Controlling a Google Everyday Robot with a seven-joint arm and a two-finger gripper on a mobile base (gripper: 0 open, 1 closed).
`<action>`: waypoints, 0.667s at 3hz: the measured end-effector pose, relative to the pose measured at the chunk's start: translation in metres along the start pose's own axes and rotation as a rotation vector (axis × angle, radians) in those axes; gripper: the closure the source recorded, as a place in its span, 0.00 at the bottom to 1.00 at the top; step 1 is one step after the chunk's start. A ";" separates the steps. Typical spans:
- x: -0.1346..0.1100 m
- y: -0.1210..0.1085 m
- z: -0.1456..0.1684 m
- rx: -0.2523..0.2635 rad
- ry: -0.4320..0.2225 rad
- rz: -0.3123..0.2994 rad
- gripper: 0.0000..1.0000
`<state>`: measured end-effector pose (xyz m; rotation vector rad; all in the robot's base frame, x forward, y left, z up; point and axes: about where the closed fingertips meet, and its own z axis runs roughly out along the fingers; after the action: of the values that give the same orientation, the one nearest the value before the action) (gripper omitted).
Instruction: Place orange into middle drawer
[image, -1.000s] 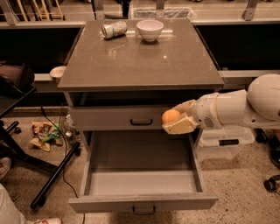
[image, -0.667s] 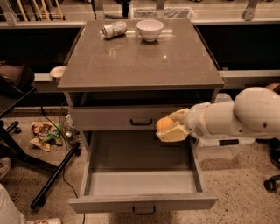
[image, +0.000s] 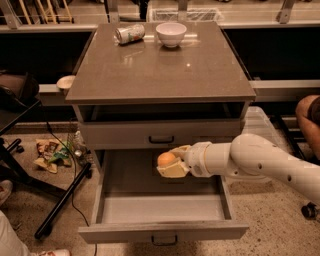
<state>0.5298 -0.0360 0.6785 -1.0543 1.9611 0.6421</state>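
Note:
The orange (image: 165, 159) is held in my gripper (image: 170, 161), whose pale fingers are shut around it. The white arm reaches in from the right. The gripper holds the orange in the air above the inside of the middle drawer (image: 162, 207), which is pulled out wide open, its pale grey front with a dark bar handle (image: 164, 240) facing the camera. The orange is over the drawer's back middle part, just below the upper drawer front (image: 160, 134).
On the cabinet top (image: 160, 75) lie a tipped silver can (image: 130, 33) and a white bowl (image: 171, 34). A black stand leg (image: 62, 202) and litter (image: 50, 152) lie on the floor at left. A person's leg (image: 307, 112) is at right.
My gripper has carried the orange leftward and down, from beside the upper drawer front's right end to above the open middle drawer.

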 end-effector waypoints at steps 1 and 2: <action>0.000 0.000 0.000 0.000 0.000 0.000 1.00; 0.016 0.001 0.023 0.015 -0.003 0.030 1.00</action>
<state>0.5334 -0.0263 0.6530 -1.0157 1.9796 0.6437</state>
